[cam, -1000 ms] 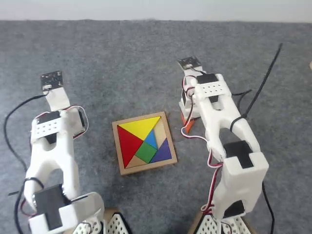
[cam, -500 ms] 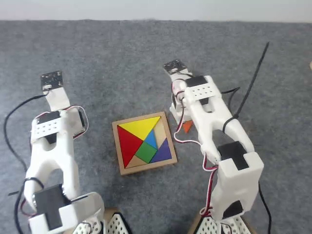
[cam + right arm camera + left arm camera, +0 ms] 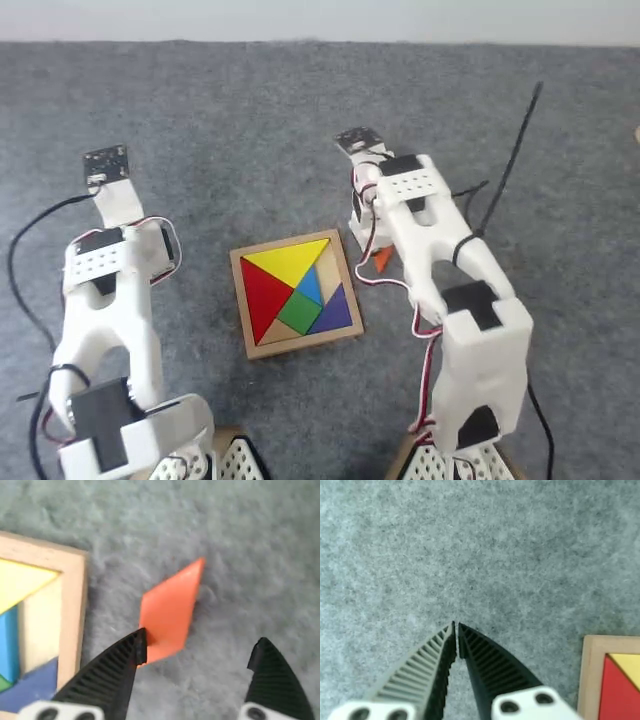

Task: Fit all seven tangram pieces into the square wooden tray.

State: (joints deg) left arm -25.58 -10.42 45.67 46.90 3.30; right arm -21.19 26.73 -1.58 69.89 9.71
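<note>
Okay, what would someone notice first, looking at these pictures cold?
First, the coloured pieces packed into the square wooden tray in the middle of the grey carpet. Next, a lone orange piece lying on the carpet just outside the tray's edge, with the right gripper open over it, one fingertip at its corner.

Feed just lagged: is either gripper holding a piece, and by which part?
Nothing is held. The right gripper is open over the orange piece, one fingertip at its edge; the left gripper is shut, empty.
</note>
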